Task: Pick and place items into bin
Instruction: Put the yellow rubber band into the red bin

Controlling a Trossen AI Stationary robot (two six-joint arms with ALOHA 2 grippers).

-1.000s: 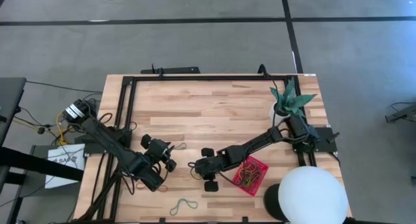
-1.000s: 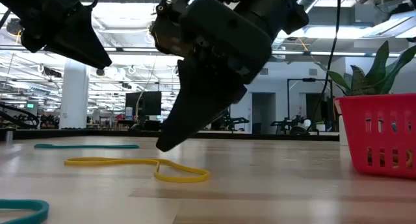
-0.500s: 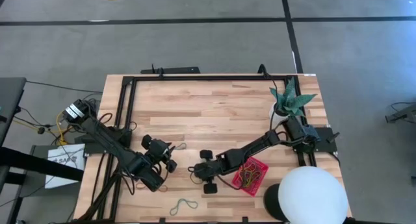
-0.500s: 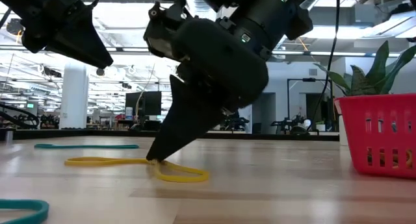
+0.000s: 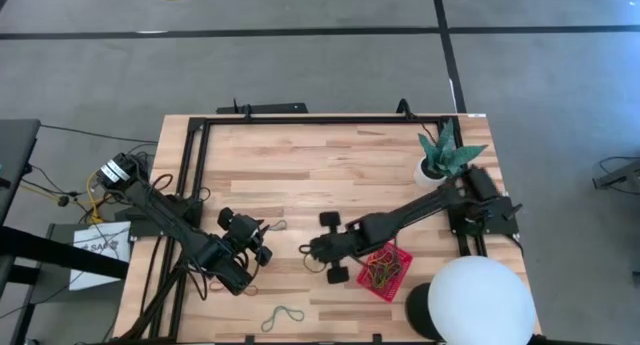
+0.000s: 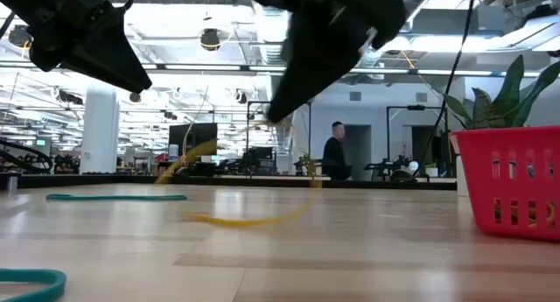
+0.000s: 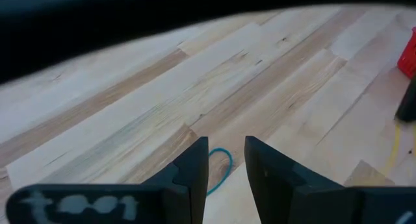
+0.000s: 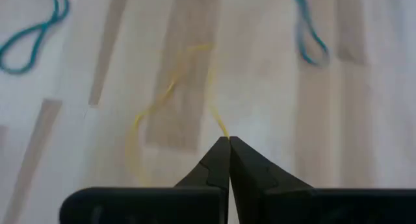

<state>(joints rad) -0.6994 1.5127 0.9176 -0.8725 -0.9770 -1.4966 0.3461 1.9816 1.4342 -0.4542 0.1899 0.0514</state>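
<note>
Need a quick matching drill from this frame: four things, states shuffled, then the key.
Things:
1. right end effector
2. left end effector
3. red bin
4. teal band

States:
A. lying flat near the table's front edge
B. open, holding nothing
C. holds several bands
D. shut on a yellow band, lifting it

Pairs: 1-D, 2-B, 3-C, 4-A

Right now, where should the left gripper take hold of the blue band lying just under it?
Probably pinch the blue band across its curved end, coming straight down with the left gripper open astride the strand. It lies flat and thin on the table, so no side gives an edge. The right gripper is busy, shut on the yellow band.
</note>
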